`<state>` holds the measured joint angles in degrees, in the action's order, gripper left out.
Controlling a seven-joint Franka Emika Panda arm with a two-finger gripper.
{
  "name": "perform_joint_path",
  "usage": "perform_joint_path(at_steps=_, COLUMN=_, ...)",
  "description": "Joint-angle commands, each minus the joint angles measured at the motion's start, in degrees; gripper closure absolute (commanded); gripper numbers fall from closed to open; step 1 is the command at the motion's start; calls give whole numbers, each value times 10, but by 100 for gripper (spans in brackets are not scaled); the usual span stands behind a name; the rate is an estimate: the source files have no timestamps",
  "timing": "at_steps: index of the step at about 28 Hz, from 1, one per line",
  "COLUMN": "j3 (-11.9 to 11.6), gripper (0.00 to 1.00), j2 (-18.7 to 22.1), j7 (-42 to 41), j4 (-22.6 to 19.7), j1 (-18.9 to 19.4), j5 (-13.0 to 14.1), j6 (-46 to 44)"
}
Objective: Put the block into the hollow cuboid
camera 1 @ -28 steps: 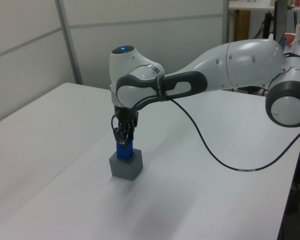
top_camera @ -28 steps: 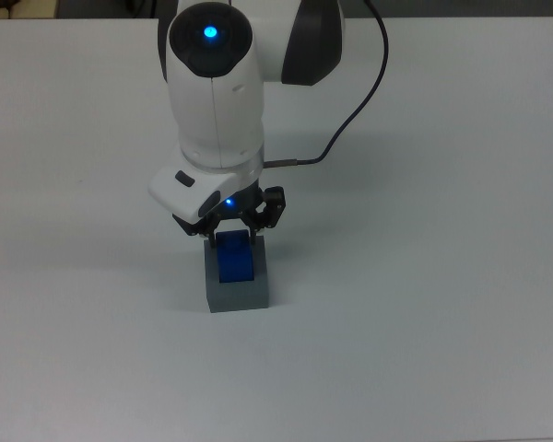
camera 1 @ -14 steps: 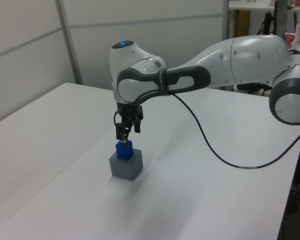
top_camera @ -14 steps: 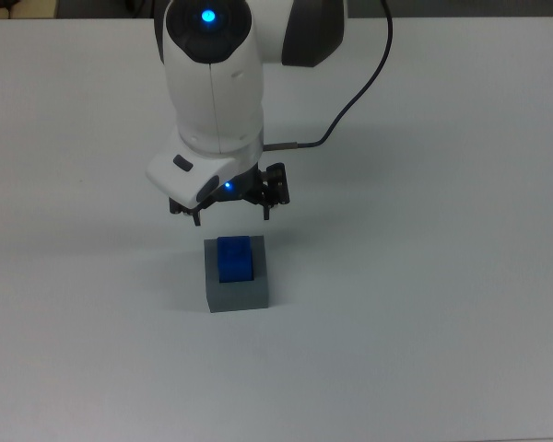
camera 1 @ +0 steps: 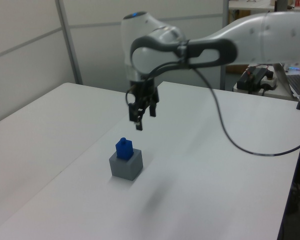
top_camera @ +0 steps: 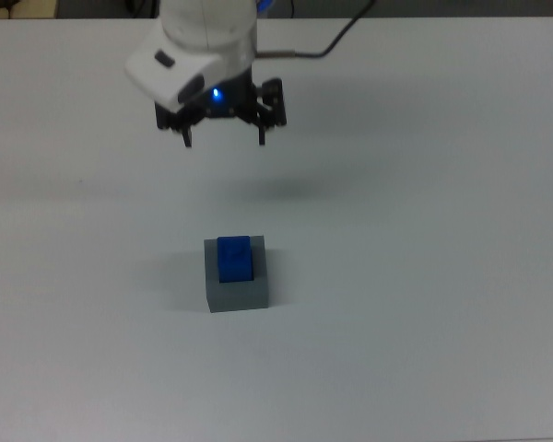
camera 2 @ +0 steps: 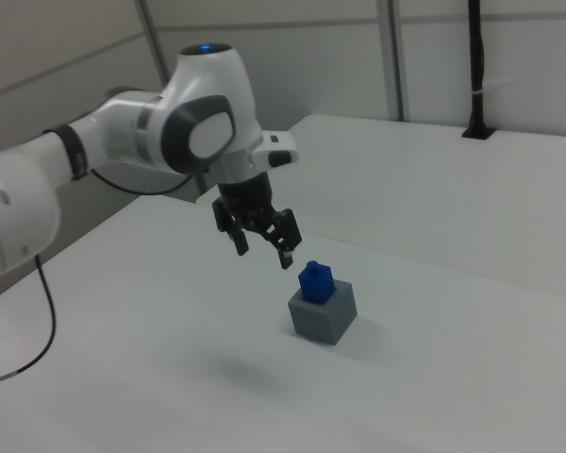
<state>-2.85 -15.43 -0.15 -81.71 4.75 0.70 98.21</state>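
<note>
One container stands on the white table: the grey cuboid, its recess facing up. The blue block sits upright in that recess, its lower part sunk between the grey walls and its top standing proud of the rim, as the left view and the right view both show. In the top view the block lies toward the cuboid's far side, with bare grey showing on the near side.

The gripper hangs in the air with its fingers spread wide and nothing between them. It is well apart from the cuboid: above it and, in the top view, farther up the picture. In the left view it floats above and to the right of the cuboid; in the right view above and to its left.

A second ago the fingers were down around the block at the cuboid's top. Half a second ago they had parted and lifted just clear. Now the arm has risen much higher and drawn away, while block and cuboid have not moved.
</note>
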Motion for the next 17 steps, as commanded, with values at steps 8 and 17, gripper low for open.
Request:
perform_joint_path(at_steps=8, j3=1, gripper=0, j2=78, j7=14, j4=-76, j1=3, j5=-39, j6=-40)
perform_joint_path(at_steps=17, j3=1, gripper=0, j2=80, j7=18, j4=-78, j1=3, j5=-38, j6=-39)
